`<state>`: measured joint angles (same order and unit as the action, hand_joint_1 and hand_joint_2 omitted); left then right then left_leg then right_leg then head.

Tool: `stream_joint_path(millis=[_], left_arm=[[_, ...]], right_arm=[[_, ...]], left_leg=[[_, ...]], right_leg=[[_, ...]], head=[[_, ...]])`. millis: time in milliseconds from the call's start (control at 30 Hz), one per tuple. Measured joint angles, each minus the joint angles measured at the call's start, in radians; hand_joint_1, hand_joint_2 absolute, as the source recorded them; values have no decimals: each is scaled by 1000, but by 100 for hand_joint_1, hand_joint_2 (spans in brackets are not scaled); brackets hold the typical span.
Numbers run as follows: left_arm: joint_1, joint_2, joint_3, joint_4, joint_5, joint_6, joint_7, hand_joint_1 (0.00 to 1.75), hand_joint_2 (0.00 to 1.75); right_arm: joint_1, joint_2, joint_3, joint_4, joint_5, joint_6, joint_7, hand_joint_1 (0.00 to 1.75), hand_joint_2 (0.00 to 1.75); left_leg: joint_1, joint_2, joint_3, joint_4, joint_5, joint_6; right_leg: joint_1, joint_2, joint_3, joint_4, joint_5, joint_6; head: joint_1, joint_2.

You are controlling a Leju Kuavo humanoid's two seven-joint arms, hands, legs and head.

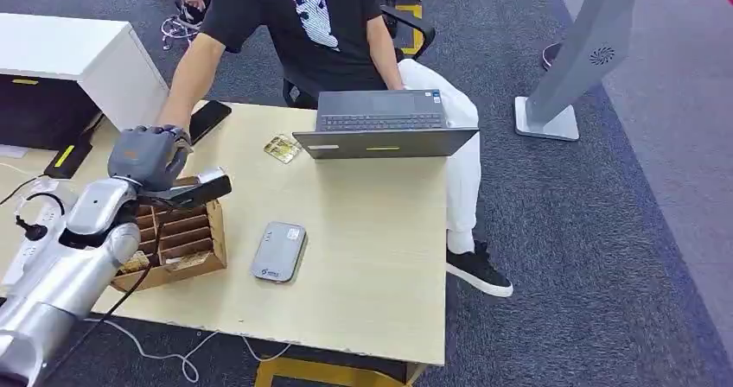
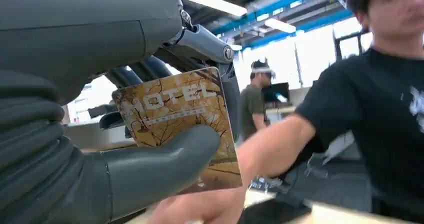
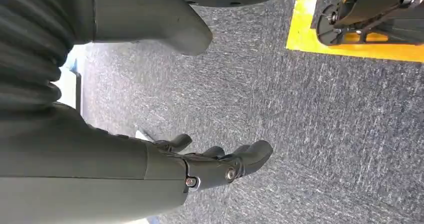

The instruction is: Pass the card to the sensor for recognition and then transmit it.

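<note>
Left hand (image 1: pixel 151 156) pinches the card (image 2: pixel 182 121) between thumb and fingers, above the cardboard box (image 1: pixel 186 240). The grey sensor (image 1: pixel 278 251) lies ahead to its right on the table (image 1: pixel 372 257), long axis running away. Right hand (image 3: pixel 220 159) hangs loosely spread.

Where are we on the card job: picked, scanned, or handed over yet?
Picked: the left hand pinches the brown patterned hotel card above the cardboard divider box. In hand: carrying it. Left: presenting it to the grey flat sensor pad, then handing over. The right hand hangs idle.
</note>
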<state>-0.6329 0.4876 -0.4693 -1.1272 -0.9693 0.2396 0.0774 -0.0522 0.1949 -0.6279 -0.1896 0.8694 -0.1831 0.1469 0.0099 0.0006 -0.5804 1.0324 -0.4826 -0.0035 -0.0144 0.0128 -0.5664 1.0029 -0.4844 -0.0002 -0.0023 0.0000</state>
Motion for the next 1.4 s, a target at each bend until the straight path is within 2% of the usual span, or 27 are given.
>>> stream_joint_path(millis=[67, 167, 233, 867, 1067, 1100, 1167, 1267, 1333, 1367, 1400], left_arm=[[-1, -11, 17, -10, 0, 4, -1, 175, 175], [-4, -31, 42, -20, 3, 102, -29, 175, 175], [-12, -47, 62, -27, 3, 125, -36, 175, 175], [-13, -76, 90, -31, 3, 130, -39, 175, 175], [12, -76, 102, -39, 16, 148, -113, 175, 175], [23, -76, 109, -49, 27, 164, -144, 175, 175], [37, -76, 120, -61, 32, 198, -166, 175, 175], [49, -76, 150, -68, 5, 272, -175, 175, 175], [50, -76, 162, -68, -3, 295, -175, 175, 175], [50, -75, 191, -73, -11, 342, -177, 175, 175], [50, -75, 208, -79, -15, 358, -177, 175, 175]], right_arm=[[0, 1, -1, 0, 3, 0, 0, 0, 175], [0, 2, -2, 0, 8, 0, 7, 0, 175], [-1, 2, -2, 0, 8, -1, 8, 0, 175], [0, 3, -14, 0, 7, -2, 20, 0, 175], [1, 3, -14, 0, 22, -2, 20, 0, 175], [1, 3, -14, 0, 23, -1, 20, 0, 175], [1, 3, -14, 0, 26, -1, 20, 0, 175], [1, 3, -14, 0, 34, -1, 20, 0, 175], [1, 3, -14, 0, 37, -2, 20, 0, 175], [2, 3, -14, 0, 39, -2, 20, 0, 175], [2, 3, -14, 0, 39, -3, 20, 0, 175]], left_leg=[[0, 0, 0, 0, 0, 0], [0, 0, 0, 0, 1, 0], [0, 0, 1, 0, 1, 0], [0, 0, 1, 0, 1, 0], [0, 0, 1, 0, 1, 0], [0, 0, 1, 0, 1, 0], [0, 0, 1, 0, 1, 0], [0, 0, 1, 0, 1, 0], [0, 0, 1, 0, 1, 0], [0, 0, 1, 0, 1, 0], [0, 0, 1, 0, 1, 0]], right_leg=[[0, 0, 0, 0, 0, 0], [0, 0, 0, 0, 1, 1], [0, 0, 1, 0, 1, 1], [0, 0, 1, 0, 1, 1], [0, 0, 1, 0, 1, 1], [0, 0, 1, 0, 1, 1], [0, 0, 1, 0, 1, 1], [0, 0, 1, 0, 1, 1], [0, 0, 1, 0, 1, 1], [0, 0, 1, 0, 1, 1], [0, 0, 1, 0, 1, 1]], head=[[0, 0], [0, 0], [0, 0], [0, 0], [0, 0], [0, 0], [0, 0], [0, 0], [0, 0], [0, 0], [0, 0]])
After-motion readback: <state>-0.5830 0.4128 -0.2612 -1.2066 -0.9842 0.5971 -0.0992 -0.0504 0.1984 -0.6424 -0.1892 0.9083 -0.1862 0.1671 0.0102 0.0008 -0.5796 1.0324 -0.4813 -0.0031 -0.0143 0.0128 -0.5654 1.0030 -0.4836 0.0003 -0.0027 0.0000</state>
